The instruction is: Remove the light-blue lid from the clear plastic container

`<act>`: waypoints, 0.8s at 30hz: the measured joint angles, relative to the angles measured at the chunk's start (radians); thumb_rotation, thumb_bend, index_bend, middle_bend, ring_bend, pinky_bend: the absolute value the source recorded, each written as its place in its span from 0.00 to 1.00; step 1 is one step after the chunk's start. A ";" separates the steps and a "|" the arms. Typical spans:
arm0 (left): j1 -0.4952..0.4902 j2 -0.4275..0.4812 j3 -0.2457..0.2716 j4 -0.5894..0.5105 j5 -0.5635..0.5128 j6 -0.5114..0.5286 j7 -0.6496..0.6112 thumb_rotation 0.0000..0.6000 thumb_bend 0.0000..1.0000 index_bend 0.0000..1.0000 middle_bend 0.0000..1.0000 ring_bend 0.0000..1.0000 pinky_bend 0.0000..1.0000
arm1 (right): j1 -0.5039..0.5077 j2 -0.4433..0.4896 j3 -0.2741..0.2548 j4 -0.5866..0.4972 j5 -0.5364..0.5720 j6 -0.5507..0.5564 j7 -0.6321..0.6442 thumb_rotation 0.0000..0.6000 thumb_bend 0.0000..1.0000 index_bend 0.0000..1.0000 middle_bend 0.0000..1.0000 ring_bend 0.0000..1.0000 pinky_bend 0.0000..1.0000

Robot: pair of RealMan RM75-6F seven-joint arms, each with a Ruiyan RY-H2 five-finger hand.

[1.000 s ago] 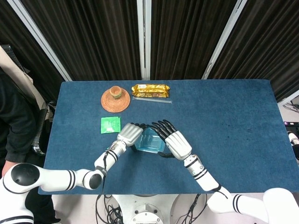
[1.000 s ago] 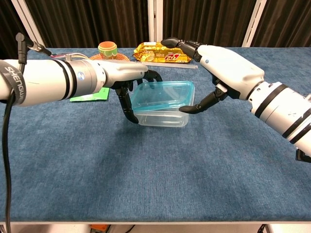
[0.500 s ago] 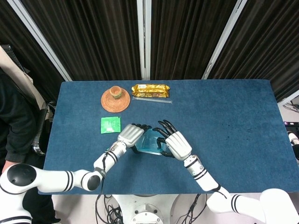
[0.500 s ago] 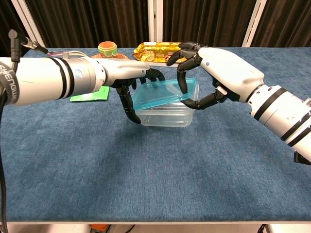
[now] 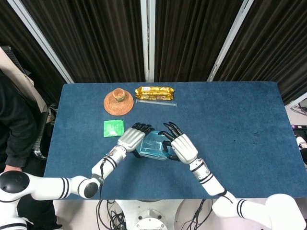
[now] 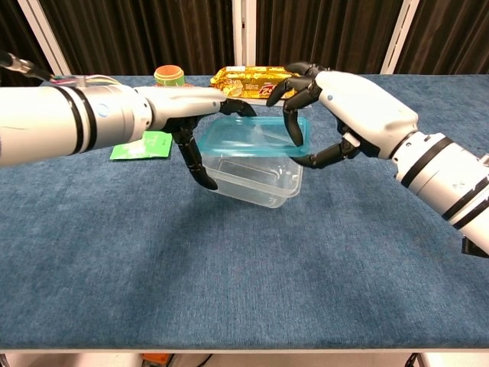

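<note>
The clear plastic container (image 6: 256, 181) stands flat on the blue table, turned at a slight angle. The light-blue lid (image 6: 248, 138) is held lifted above it; in the head view the lid (image 5: 152, 144) shows between both hands. My left hand (image 6: 191, 126) grips the container's left end, with its thumb down the near wall and its fingers over the rim. My right hand (image 6: 348, 107) pinches the lid's right edge, fingers on top and thumb underneath. From above, the left hand (image 5: 132, 138) and right hand (image 5: 182, 147) flank the box.
At the back of the table lie a woven coaster with a small cup (image 5: 118, 101), a gold snack packet (image 5: 154, 92), a clear thin stick (image 5: 156, 102) and a green sachet (image 5: 113, 128). The table's front edge (image 6: 244, 348) is close.
My right hand's fingers came down and closed on the lid's right edge. My left hand rose slightly, and the container turned slightly, still flat on the table.
</note>
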 measured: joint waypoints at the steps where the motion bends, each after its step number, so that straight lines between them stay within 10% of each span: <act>1: 0.003 0.003 0.001 -0.002 0.003 0.001 -0.004 1.00 0.00 0.07 0.00 0.00 0.02 | 0.000 -0.004 0.003 0.006 -0.001 0.007 0.005 1.00 0.60 0.79 0.26 0.00 0.00; 24: 0.213 0.178 0.007 -0.087 0.162 0.205 -0.154 1.00 0.00 0.07 0.00 0.00 0.00 | -0.054 0.211 -0.020 -0.106 0.032 0.003 -0.054 1.00 0.60 0.76 0.27 0.00 0.00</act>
